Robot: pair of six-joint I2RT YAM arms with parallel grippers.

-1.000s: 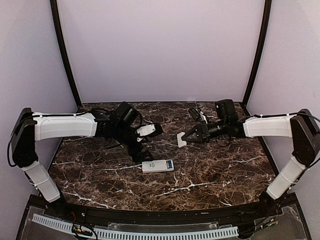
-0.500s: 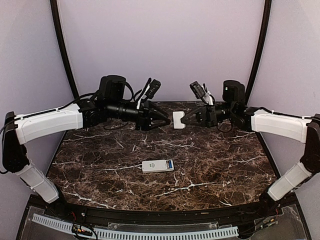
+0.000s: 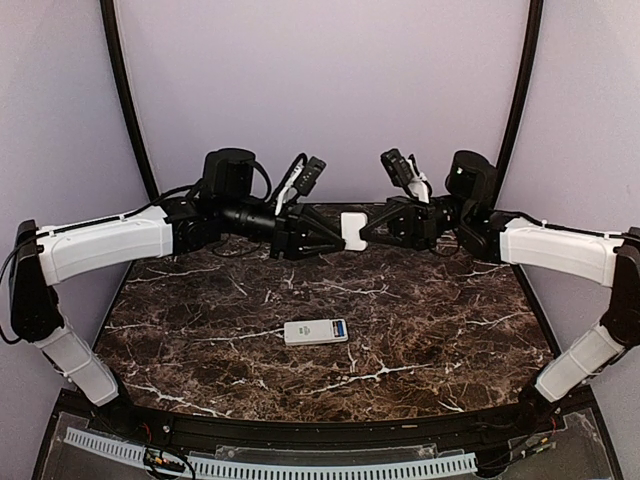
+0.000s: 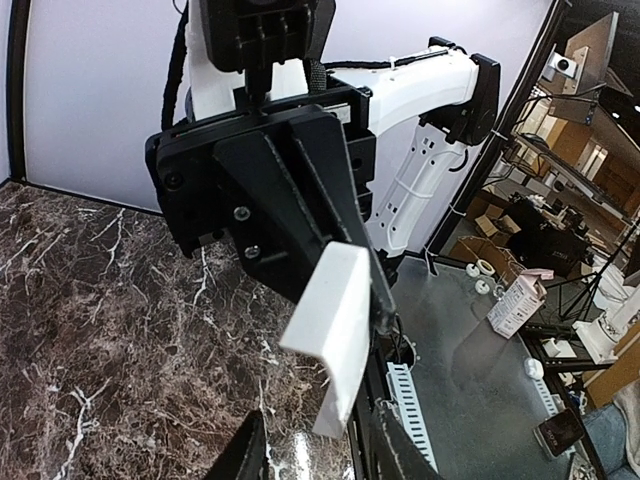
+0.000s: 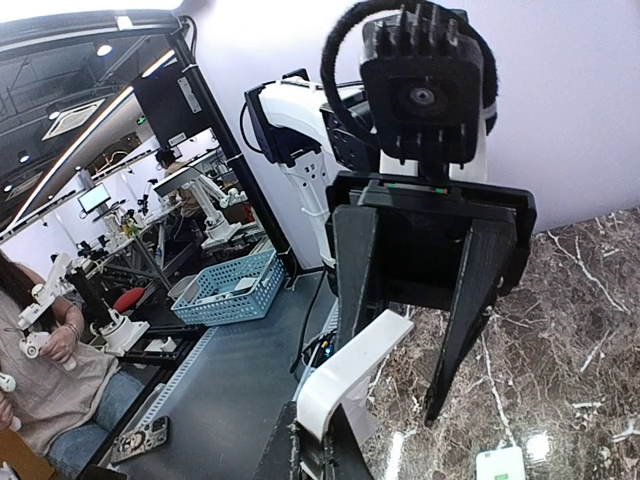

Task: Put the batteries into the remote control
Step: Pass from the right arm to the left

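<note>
- Dark marbled bench (image 3: pixel 430 350) in front, pale lilac walls (image 3: pixel 320 90) behind; left arm (image 3: pixel 110 245) and right arm (image 3: pixel 560 250) rooted at the near edge.
- Nearest, mid-bench: remote control (image 3: pixel 316 331) lying flat, well apart from both arms and untouched. Blue at its right-hand end, probably the batteries (image 3: pixel 340 328) already seated in an open bay, though too small to be sure.
- Further back, raised above the bench: small white cover piece (image 3: pixel 353 230), tilted, hanging in the air between the two arms.
- Right jaws clenched on one end of the cover piece.
- Left jaws closing, partly open to either side of the free end; cannot tell from the left wrist view whether touching yet.
- Step in hand, as a judgement: passing the cover piece from right to left, ahead of fitting it over the batteries.
- To do it well: centre the free end between the left fingertips (image 4: pixel 250 455) and square the pads to the flat faces, not the thin edges.
- Close gently and fully before any loosening on the right.
- Grip far enough along for a firm hold, yet short of the end meant for the remote control.
- Keep the exchange over the bench, to catch any slip on marble rather than off the edge.
- Risk: thin smooth plastic, apt to twist or pop out under an off-centre pinch.
</note>
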